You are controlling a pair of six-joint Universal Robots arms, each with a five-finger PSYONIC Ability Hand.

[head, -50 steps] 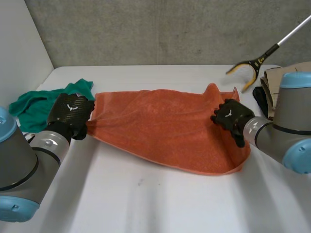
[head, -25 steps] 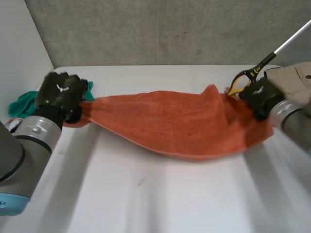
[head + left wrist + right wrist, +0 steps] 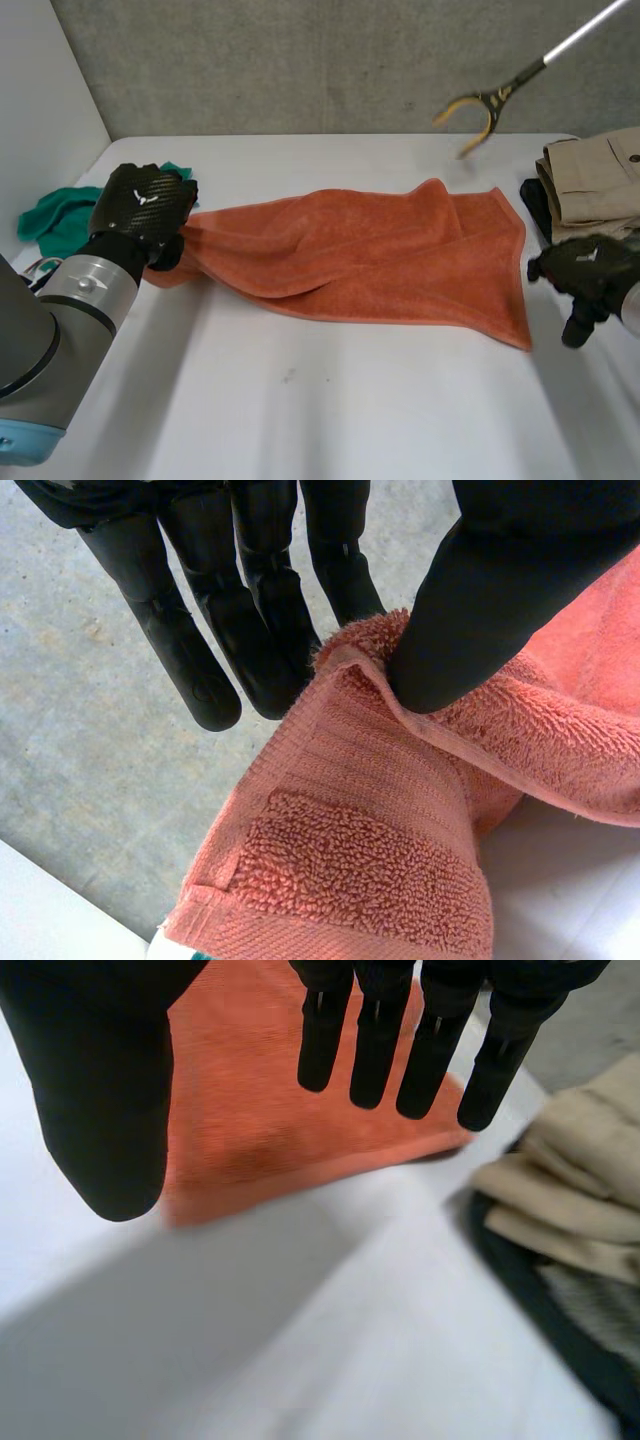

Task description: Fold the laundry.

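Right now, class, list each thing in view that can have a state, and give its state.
orange towel: unfolded on the table, one end bunched
left hand: shut on that end
right hand: open, holding nothing
green cloth: crumpled
beige clothes: folded, stacked
grabber claw: open, empty

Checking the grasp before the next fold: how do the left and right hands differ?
The left hand pinches a corner of the orange towel between thumb and fingers; the right hand is open, holding nothing. The left hand is beside the green cloth; the right hand is near the folded beige clothes. Both are black.
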